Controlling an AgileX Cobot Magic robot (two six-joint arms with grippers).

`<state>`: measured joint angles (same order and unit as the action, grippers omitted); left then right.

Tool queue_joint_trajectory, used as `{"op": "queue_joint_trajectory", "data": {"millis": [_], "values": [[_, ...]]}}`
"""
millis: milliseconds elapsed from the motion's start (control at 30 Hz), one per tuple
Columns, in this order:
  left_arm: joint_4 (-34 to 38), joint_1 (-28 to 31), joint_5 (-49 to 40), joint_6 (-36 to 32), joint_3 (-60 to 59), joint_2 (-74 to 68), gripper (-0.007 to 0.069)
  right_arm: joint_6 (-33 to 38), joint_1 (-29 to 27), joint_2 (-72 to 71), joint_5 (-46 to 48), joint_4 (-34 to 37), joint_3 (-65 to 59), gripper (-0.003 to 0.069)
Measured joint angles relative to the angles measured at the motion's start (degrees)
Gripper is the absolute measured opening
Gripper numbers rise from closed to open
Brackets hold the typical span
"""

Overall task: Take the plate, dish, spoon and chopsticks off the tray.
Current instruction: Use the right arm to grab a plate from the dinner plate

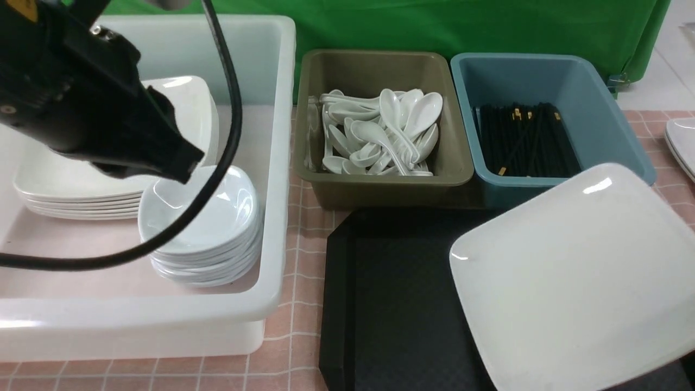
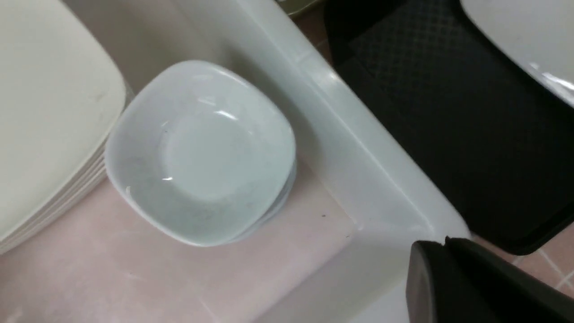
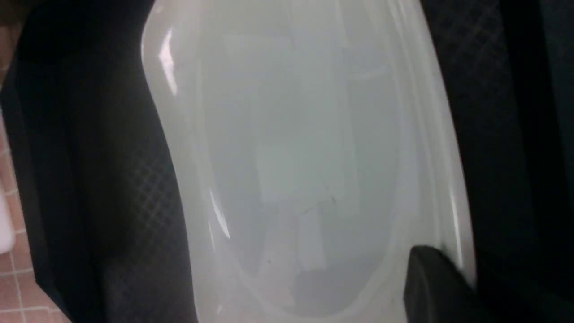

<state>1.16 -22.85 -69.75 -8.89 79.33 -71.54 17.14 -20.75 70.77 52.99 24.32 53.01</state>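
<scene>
While the left claw point(image 1: 182, 163) hangs pressed together at upper left, above the dish point(image 1: 201, 209) topping a stack in the white tub point(image 1: 271, 304), the plate point(image 1: 570, 271) covers the tray point(image 1: 391, 304) at lower right, right claw point(image 3: 430, 269) touching its rim, grip unclear.

The tray point(image 1: 402, 304) is bare and open from above on its left half; the plate point(image 1: 575, 271) covers the right half. The olive tub point(image 1: 369, 70) and blue tub point(image 1: 521, 76) wall its far edge, and the white tub point(image 1: 279, 163) its left. Inside that, stacked plates point(image 1: 70, 184) and stacked dishes point(image 1: 206, 217) crowd the floor beneath the left arm point(image 1: 81, 98).
</scene>
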Motion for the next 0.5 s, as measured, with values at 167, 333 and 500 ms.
{"op": "queue_joint_trajectory", "data": {"millis": [167,333,500], "values": [[-7.4,0.0,-0.1,2.4,0.1,1.5,0.0000,0.3,0.0,-4.1,3.7,4.9,6.4,0.0076],[-25.0,1.9,1.8,9.8,0.3,5.7,0.0000,2.6,0.1,-6.1,5.7,18.2,12.3,0.0076],[-19.4,12.7,2.6,7.9,0.4,11.0,0.0005,3.0,7.0,-5.9,1.5,29.0,15.6,0.0076]]}}
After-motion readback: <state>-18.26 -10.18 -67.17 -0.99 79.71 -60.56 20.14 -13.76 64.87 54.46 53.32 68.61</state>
